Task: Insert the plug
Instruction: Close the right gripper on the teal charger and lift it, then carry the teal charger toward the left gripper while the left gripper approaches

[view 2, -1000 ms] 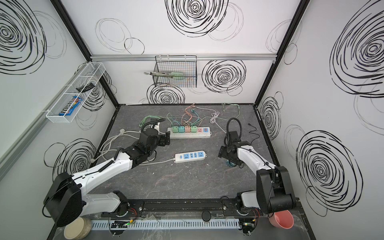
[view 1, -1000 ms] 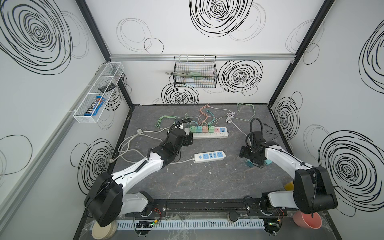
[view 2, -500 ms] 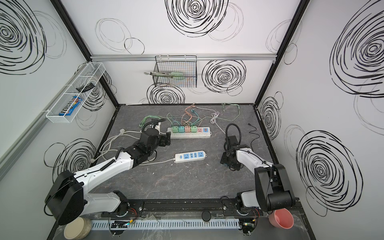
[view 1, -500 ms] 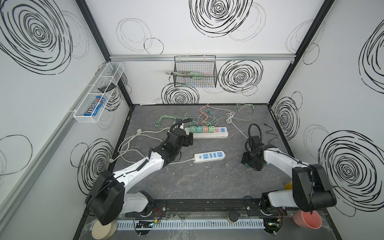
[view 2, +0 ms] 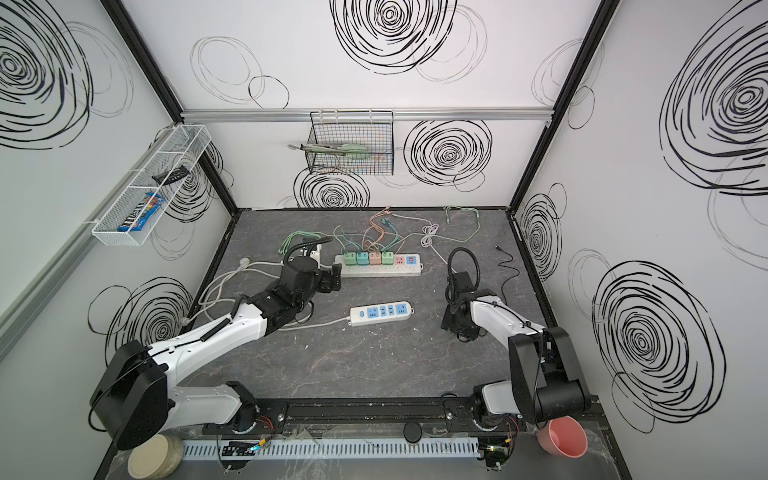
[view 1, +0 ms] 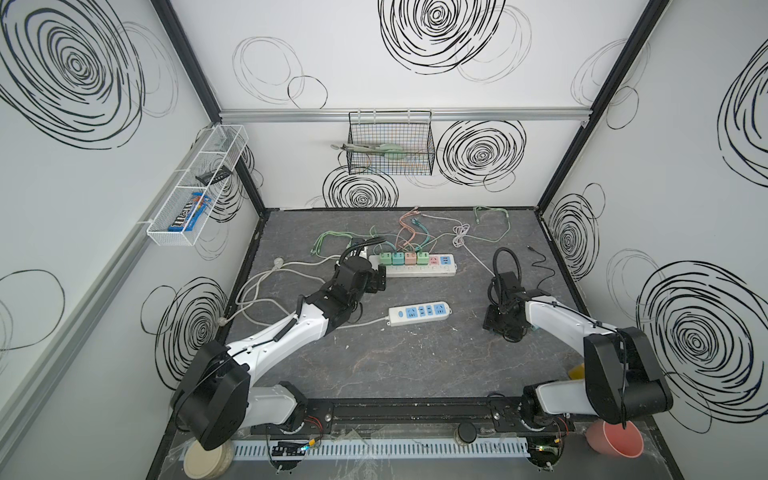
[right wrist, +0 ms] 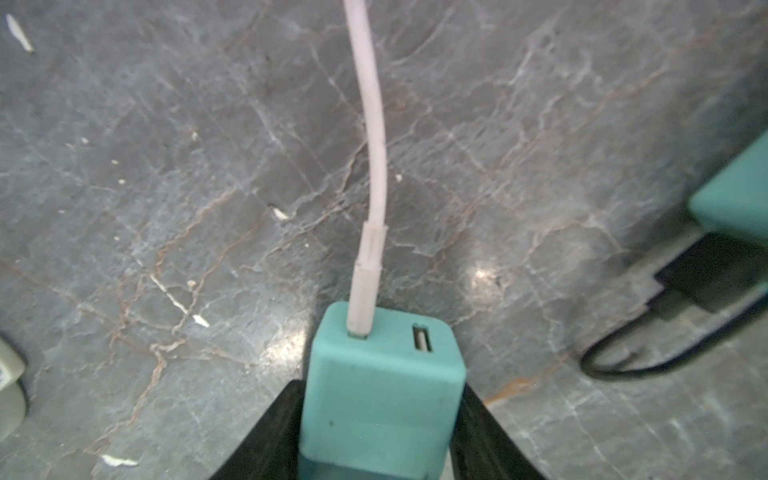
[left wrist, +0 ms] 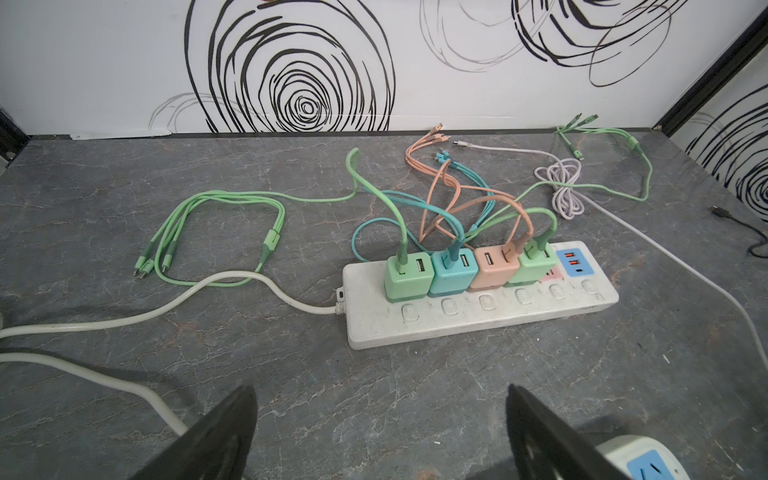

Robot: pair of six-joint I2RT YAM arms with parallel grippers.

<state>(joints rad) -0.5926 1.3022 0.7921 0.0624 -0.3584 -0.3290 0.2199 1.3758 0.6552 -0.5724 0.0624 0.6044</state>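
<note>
Item: teal plug (right wrist: pixel 380 399), a cube-shaped adapter with two ports on its end face. A white cable (right wrist: pixel 376 145) sits in one port and runs away over the grey tabletop (right wrist: pixel 166 166); the port beside it is empty. Arm at the plug: right tool (right wrist: pixel 380 388), its black fingers (right wrist: pixel 274 436) either side of the plug, closing but not yet clamped on it. Location: right side of the tabletop, near the right wall, where the right tool (view 1: pixel 503 328) reaches low in both top views. The plug is hidden beneath it there, and whether it rests on the surface cannot be told. At mid-tabletop: short power strip (view 1: pixel 419 314), white with blue sockets, all vacant, well apart from the plug. Farther back: long power strip (left wrist: pixel 478 316), carrying four cube adapters in a row (green, teal, peach, green), each with a coloured cable. A pink socket and a blue USB panel follow at the end away from its cord. Other arm: left tool (left wrist: pixel 379 390), released, jaws spread wide, holding nothing, poised near the cord end of the long power strip. Also: second teal block (right wrist: pixel 735 199) with a black cable (right wrist: pixel 623 365), near the first plug.
</note>
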